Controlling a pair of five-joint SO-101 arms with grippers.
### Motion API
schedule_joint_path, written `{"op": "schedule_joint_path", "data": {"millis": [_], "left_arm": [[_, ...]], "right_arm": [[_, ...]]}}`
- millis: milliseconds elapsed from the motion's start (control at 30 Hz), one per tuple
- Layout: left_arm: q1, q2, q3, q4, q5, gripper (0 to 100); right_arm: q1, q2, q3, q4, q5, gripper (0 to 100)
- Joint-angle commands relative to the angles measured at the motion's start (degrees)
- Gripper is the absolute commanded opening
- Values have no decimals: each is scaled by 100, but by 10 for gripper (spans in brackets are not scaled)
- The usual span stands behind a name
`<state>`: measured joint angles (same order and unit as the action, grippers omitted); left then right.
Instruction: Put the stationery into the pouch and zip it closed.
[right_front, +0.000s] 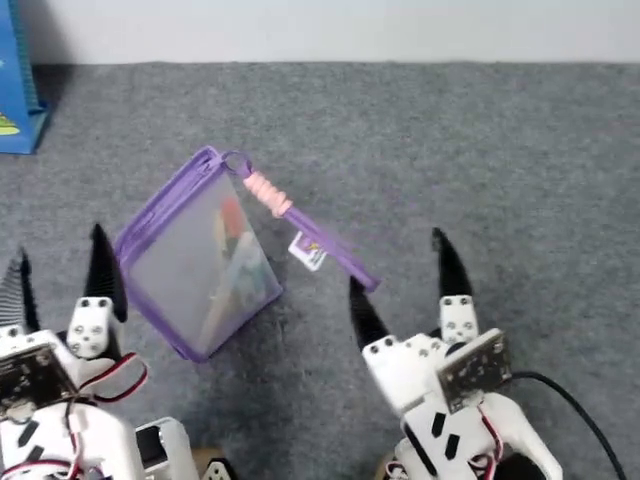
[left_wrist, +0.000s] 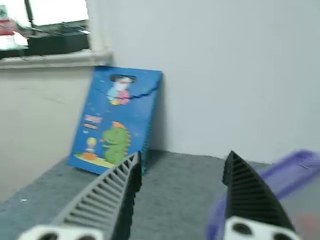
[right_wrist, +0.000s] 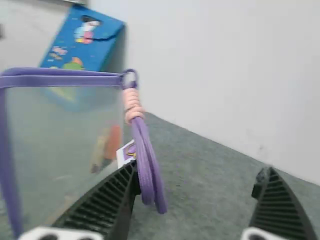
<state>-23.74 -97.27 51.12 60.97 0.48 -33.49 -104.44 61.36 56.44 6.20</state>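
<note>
Grey felt-like table surface (right_front: 480, 150), running back to a pale wall (right_front: 330, 30). Blue cartoon-printed box (left_wrist: 117, 122) propped against that wall at the far left. Purple-edged clear pouch (right_front: 190, 270) on the grey, just beside the left gripper (right_front: 60, 265), with coloured stationery (right_front: 232, 235) inside. Purple strap (right_front: 335, 250) trailing toward the right gripper (right_front: 400, 275). Both claws spread wide, holding nothing.

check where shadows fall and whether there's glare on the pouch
High view: a soft shadow hugs the pouch along its edge toward the arms, no glare on its clear face. Left wrist view: the window is blown out white, the blue folder shades the wall beside it. Right wrist view: even light, no glare.
</note>
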Motion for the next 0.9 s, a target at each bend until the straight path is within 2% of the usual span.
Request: {"op": "schedule_joint_path", "data": {"millis": [0, 167, 333, 567, 867], "left_arm": [[484, 18, -277, 202, 62, 258], [818, 26, 119, 97, 53, 258], [905, 26, 989, -501, 62, 258], [870, 26, 2062, -1521, 26, 258], [870, 18, 2264, -1697, 53, 257]], "right_arm": [[-637, 40, -299, -31, -88, 325], [-1095, 40, -290, -66, -457, 325], [-1622, 48, -273, -259, -1116, 324], [-2519, 48, -273, -277, -1591, 324], [-2677, 48, -264, -215, -1600, 324]]}}
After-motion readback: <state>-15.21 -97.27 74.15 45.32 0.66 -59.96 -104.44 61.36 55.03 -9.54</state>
